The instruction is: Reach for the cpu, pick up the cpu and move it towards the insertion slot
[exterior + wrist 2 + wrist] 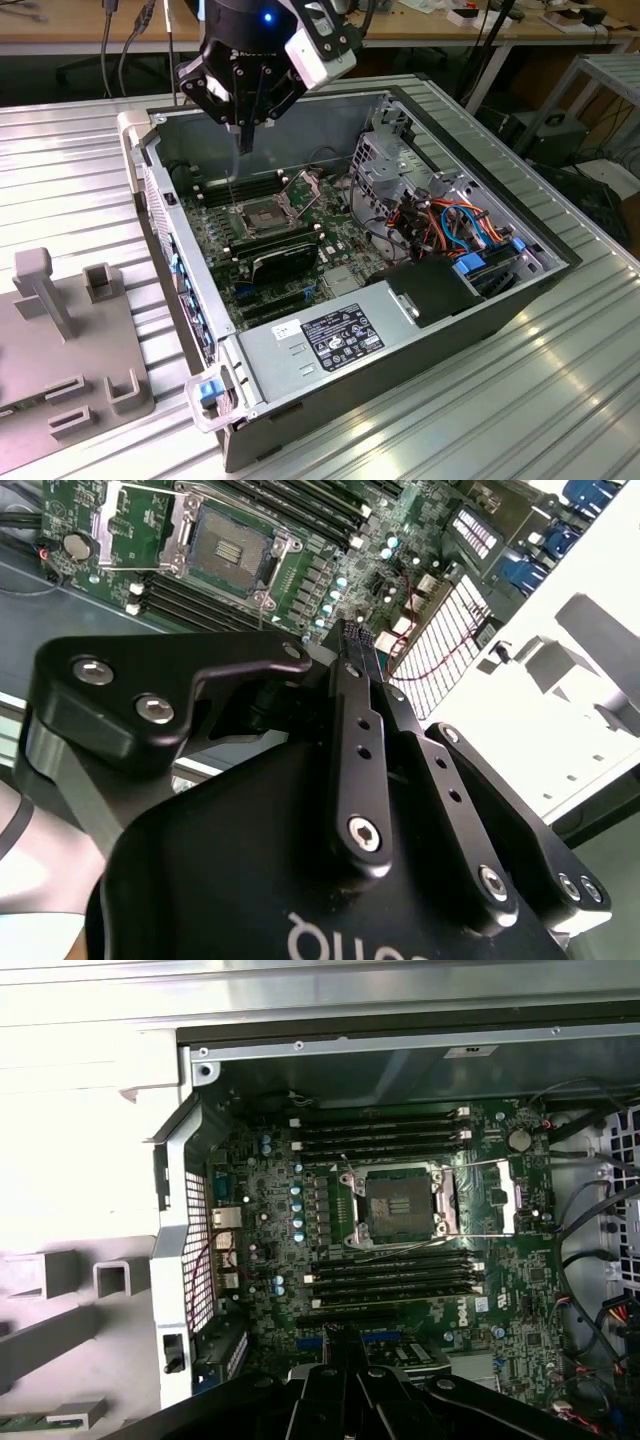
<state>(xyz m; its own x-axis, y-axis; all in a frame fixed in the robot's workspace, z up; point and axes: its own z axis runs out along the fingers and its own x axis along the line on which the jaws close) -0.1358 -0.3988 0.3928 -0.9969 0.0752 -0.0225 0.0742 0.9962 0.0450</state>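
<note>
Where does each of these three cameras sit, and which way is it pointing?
Exterior view: off the arm, looking down into the open computer case; the gripper hangs over it.
First wrist view: on the arm, facing the motherboard past the gripper.
Second wrist view: on the arm, looking along the gripper's body.
All three share the insertion slot.

Both wrist views above insertion slot (398, 1205)

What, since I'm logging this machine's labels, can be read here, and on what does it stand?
Nothing can be quoted as it reads.
The label on the power supply: print too small to read.
The white lettering on the gripper body: cut off by the picture's edge.
The white markings on the motherboard: blurred.
</note>
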